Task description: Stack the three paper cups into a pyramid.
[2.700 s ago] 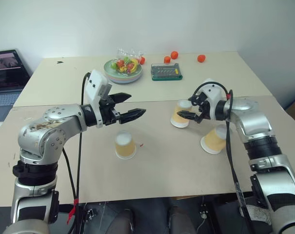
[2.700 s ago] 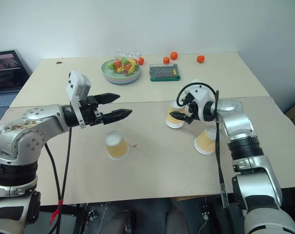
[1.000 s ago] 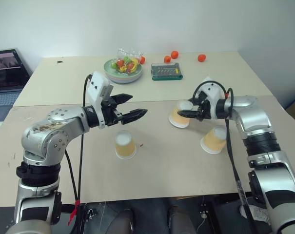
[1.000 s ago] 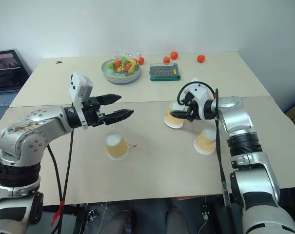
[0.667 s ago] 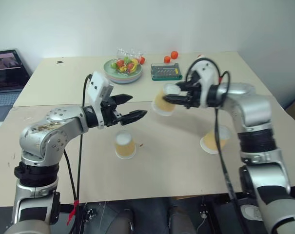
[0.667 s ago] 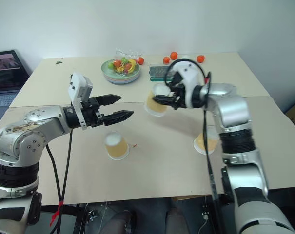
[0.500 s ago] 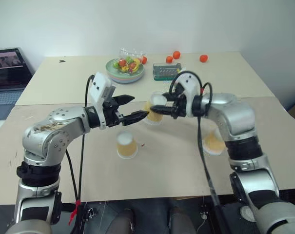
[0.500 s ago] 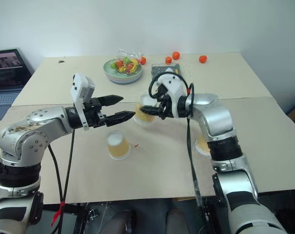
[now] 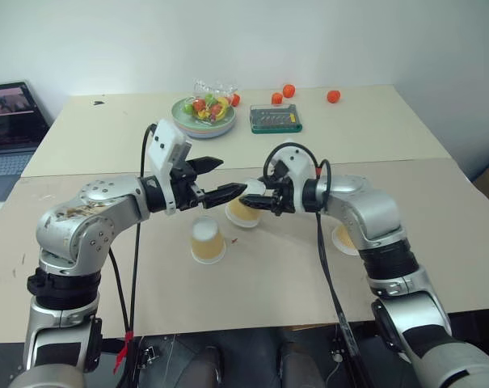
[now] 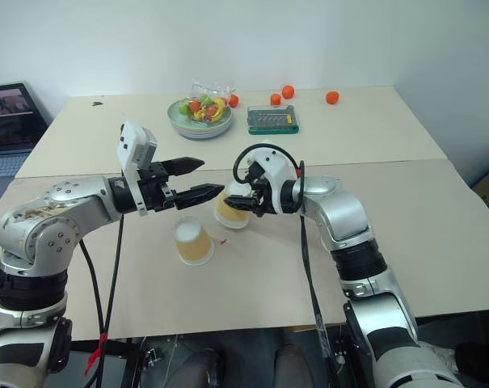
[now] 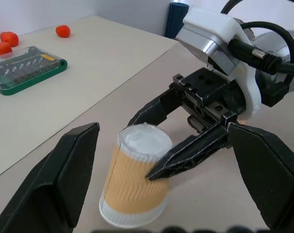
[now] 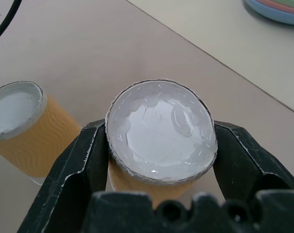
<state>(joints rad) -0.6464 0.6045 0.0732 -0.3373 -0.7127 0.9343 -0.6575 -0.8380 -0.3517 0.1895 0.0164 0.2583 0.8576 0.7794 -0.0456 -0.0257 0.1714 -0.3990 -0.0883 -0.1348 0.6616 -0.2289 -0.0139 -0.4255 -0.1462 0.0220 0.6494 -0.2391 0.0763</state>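
Presently: carried cup (image 10: 230, 209), upside down, axis upright, clamped in right hand (image 10: 246, 201), low over the desk (image 10: 252, 275), just beside resting cup (image 10: 192, 241), toward the robot's right. Left hand (image 10: 197, 179) spread wide, empty, close above. Third cup (image 9: 343, 236) lies well apart.

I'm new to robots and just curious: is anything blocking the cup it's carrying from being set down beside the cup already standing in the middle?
Nothing visible. The right gripper holds one cup just beside the standing cup, with bare table between. The open left gripper hovers close above.
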